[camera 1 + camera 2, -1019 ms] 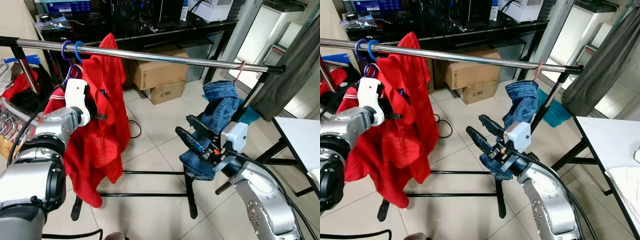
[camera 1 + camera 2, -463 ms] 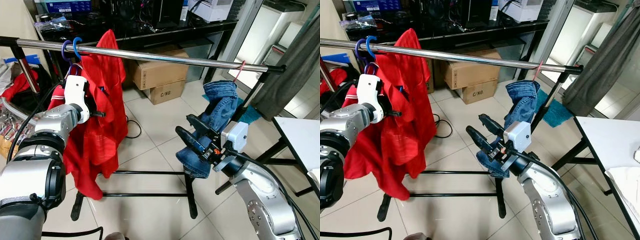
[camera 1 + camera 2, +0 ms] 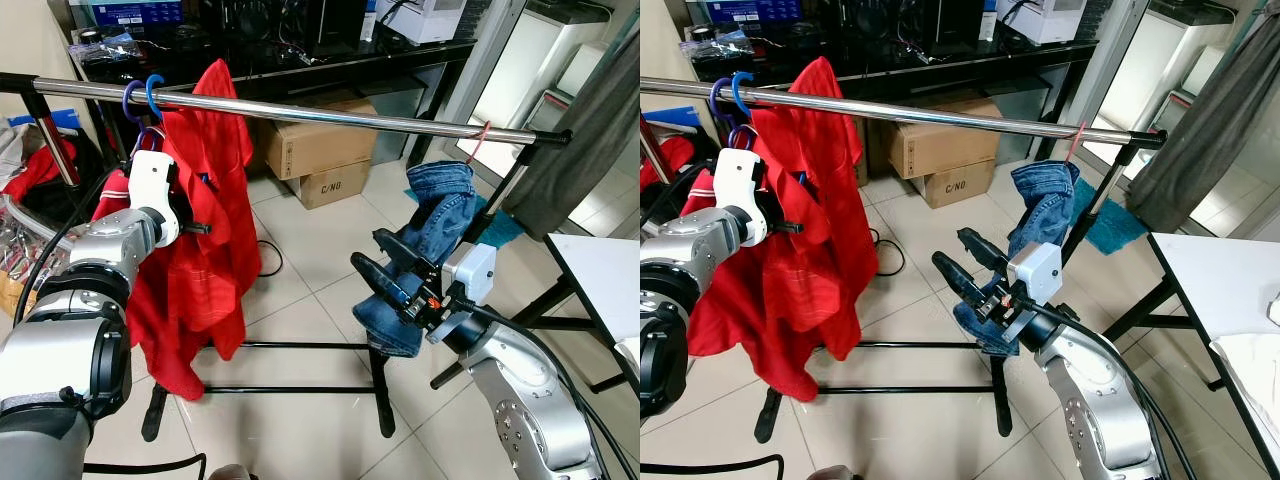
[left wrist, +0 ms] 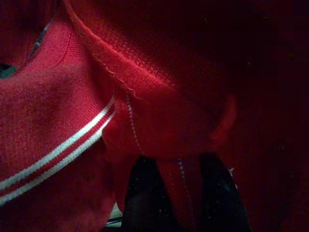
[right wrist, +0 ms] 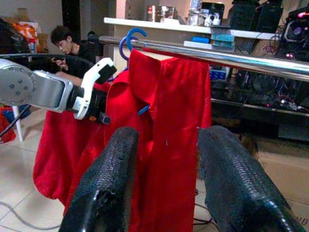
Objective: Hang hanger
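Note:
A red shirt [image 3: 205, 250] is held up by my left gripper, its blue hanger hook [image 3: 155, 95] at the steel rail [image 3: 350, 118]. A purple hook [image 3: 130, 100] sits beside it. My left gripper [image 3: 198, 229] is pressed into the shirt just below the hooks and is shut on a fold of the red cloth [image 4: 169, 159], which lies between its black fingers [image 4: 140, 203]. My right gripper [image 3: 383, 262] stands open, low and in front of the rail's right half, a good way from the shirt, pointing toward the shirt [image 5: 164, 106]. Nothing lies between its fingers [image 5: 111, 183].
Blue jeans [image 3: 435, 215] hang at the rail's right end, close behind my right gripper. The rack's black base bars [image 3: 300, 347] cross the tiled floor. Cardboard boxes [image 3: 310, 145] sit under a black desk behind. A white table [image 3: 600, 270] stands right. A person [image 5: 67, 43] sits beyond the rack.
The red shirt has swayed: its lower part drew in and then spread out again. My left gripper rose slightly. The right arm stayed still.

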You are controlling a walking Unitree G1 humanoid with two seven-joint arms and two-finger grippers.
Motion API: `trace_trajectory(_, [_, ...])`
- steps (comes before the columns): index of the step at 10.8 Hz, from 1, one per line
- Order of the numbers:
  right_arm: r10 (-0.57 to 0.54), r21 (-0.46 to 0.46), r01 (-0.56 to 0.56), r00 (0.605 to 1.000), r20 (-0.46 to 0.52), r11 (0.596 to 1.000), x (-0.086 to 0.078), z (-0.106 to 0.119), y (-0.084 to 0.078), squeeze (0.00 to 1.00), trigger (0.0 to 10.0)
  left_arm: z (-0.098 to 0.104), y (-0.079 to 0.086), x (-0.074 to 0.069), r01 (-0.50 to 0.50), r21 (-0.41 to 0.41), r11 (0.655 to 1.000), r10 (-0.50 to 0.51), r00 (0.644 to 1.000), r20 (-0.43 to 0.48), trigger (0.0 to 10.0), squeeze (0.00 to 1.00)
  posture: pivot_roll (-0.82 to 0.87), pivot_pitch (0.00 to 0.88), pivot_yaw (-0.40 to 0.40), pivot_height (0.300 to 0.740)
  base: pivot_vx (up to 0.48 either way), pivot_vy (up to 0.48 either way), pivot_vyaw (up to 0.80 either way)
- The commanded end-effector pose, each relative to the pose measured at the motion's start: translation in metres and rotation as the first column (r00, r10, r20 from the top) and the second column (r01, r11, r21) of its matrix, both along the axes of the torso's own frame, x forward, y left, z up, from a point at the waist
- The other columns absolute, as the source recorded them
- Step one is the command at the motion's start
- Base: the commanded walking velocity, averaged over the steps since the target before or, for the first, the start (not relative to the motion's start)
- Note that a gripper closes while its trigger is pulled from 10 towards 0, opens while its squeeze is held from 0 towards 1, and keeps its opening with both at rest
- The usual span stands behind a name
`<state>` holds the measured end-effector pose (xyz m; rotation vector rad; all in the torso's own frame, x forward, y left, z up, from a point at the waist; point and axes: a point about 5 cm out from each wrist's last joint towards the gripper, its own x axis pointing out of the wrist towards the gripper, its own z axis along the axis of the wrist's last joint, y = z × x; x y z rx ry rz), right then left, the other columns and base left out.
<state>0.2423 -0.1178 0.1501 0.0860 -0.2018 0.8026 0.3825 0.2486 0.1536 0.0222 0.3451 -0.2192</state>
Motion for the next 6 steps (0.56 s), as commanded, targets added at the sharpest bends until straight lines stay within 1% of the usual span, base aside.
trace_trajectory(1, [-0.017, -0.016, 0.017, 1.0, -0.006, 1.0, -0.002, 0.0, -0.004, 0.0, 10.0, 0.013, -0.003, 0.006, 0.004, 0.002, 1.0, -0.004, 0.999, 0.038, 10.0, 0.0, 0.02, 0.0, -0.089, 0.74, 0.0, 0.0, 0.0])
trace_trajectory(2, [-0.072, -0.037, 0.071, 0.997, -0.037, 0.997, 0.0, -0.004, -0.005, 0.0, 10.0, -0.005, -0.01, 0.001, 0.018, -0.015, 1.0, -0.018, 1.0, 0.001, 10.0, 0.0, 0.01, 0.0, -0.078, 0.74, 0.0, 0.0, 0.0])
trace_trajectory(3, [-0.095, -0.045, 0.093, 0.994, -0.05, 0.995, 0.001, -0.007, -0.004, 0.0, 10.0, -0.014, -0.015, -0.002, 0.026, -0.025, 0.999, -0.026, 1.0, -0.017, 10.0, 0.0, 0.01, 0.0, -0.072, 0.74, 0.0, 0.0, 0.0])
trace_trajectory(4, [-0.096, -0.043, 0.094, 0.994, -0.051, 0.995, 0.001, -0.007, -0.004, 0.0, 10.0, -0.017, -0.017, -0.002, 0.027, -0.027, 0.999, -0.028, 0.999, -0.018, 10.0, 0.0, 0.01, 0.0, -0.072, 0.74, 0.0, 0.0, 0.0])
trace_trajectory(6, [-0.111, -0.042, 0.108, 0.992, -0.06, 0.993, 0.002, -0.012, -0.004, 0.0, 10.0, -0.029, -0.031, -0.005, 0.051, -0.043, 0.998, -0.052, 0.999, -0.005, 10.0, 0.0, 0.02, 0.0, -0.06, 0.74, 0.0, 0.0, 0.0])
